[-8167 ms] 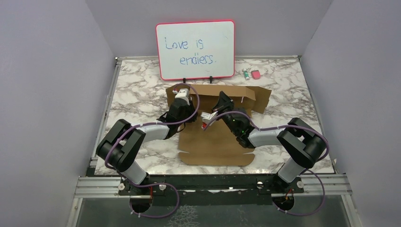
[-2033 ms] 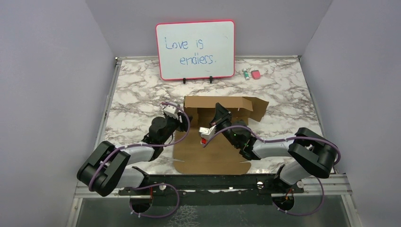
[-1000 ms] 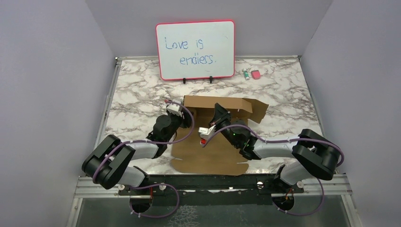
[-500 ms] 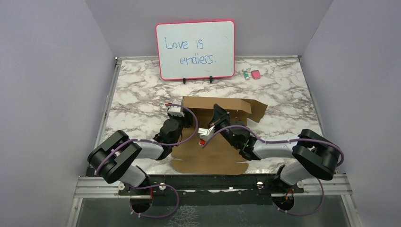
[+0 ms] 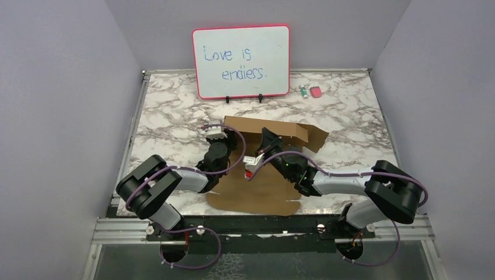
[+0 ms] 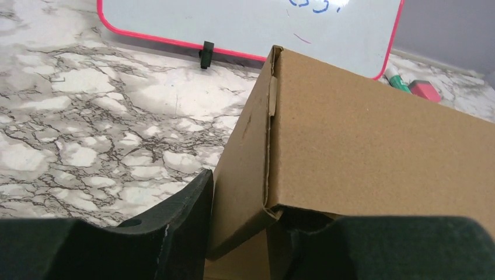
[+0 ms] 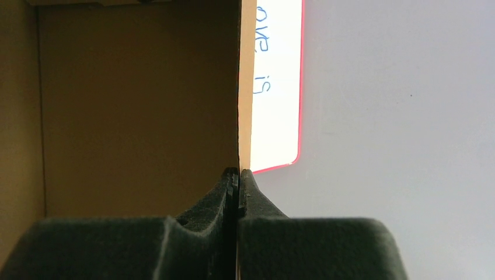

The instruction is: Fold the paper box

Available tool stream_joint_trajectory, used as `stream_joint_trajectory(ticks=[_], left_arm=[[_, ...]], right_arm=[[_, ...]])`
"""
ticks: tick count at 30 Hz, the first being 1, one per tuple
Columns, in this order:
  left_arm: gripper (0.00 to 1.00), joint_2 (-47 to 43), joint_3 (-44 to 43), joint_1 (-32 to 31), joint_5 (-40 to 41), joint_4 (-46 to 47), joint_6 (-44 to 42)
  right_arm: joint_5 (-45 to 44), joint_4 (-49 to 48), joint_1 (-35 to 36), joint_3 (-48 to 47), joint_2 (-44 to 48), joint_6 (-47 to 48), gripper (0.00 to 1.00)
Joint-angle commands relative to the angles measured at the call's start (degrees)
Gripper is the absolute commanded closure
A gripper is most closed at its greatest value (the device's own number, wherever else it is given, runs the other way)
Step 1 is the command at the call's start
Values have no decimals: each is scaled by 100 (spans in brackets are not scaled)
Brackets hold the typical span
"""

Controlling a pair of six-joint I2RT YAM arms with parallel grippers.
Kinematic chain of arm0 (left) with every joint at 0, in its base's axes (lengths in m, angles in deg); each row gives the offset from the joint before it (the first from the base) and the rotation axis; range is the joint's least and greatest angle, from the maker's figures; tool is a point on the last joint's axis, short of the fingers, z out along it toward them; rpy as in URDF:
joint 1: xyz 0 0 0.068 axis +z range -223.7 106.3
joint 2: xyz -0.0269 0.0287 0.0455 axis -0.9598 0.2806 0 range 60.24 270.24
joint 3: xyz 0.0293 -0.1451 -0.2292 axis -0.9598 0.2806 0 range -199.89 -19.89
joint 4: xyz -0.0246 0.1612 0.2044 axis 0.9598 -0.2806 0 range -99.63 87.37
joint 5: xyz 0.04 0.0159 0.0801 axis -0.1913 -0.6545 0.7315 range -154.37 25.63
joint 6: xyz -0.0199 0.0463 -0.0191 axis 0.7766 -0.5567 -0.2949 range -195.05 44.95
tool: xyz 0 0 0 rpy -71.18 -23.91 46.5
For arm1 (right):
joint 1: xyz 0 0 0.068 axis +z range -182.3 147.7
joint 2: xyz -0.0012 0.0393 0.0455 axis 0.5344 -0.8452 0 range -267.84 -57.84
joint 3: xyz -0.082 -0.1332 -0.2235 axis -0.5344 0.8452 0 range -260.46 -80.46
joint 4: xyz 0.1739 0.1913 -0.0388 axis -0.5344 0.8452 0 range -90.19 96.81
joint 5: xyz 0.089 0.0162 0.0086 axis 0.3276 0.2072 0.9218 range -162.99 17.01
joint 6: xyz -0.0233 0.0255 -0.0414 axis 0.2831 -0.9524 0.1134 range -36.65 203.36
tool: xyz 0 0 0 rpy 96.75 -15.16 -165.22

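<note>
- The marble table (image 5: 169, 111) is carrying the paper box (image 5: 262, 189) at its middle. The base is lying flat, the far wall is standing, and the whole sheet is sitting slightly further left than a second ago.
- The right gripper (image 7: 238, 175) is still pinching the far wall's edge, its jaws pressed together on cardboard.
- The left gripper (image 6: 248, 198) is now straddling the far-left corner with its jaws narrowing. Whether both pads are touching yet is unclear. The left side wall is probably getting locked next.

The picture's bottom edge cut off the fingers of the left tool (image 6: 245, 233), and whether they pinched the paper box (image 6: 379, 146) wall was unclear. Cardboard hid only a small part of the whiteboard (image 7: 274, 87). Two small items (image 5: 316, 91) beside it on the surface (image 5: 169, 111) were a green marker and a pink eraser.
</note>
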Motion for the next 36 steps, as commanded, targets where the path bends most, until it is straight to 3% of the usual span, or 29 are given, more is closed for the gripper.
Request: stream_joint_trajectory(ticks=[1,9,24,29,36], left_arm=[[62,216,-364,-168,693,239,104],[59,576,-459,-243,1782,234,-271],[57,1004,-872,-243,2853,226,-683],[57,1229,-775,-241,2812,203,-446],[56,1175,-589,-252,2143,35,-81]], right_arm=[[407,531,105,-130,38,-338,96],[460,716,124,-199,-1,-565,96],[626,1238,150,-389,158,-912,96],[678,1172,150,-376,2,-980,96],[553,497,150,-277,-269,-834,96]])
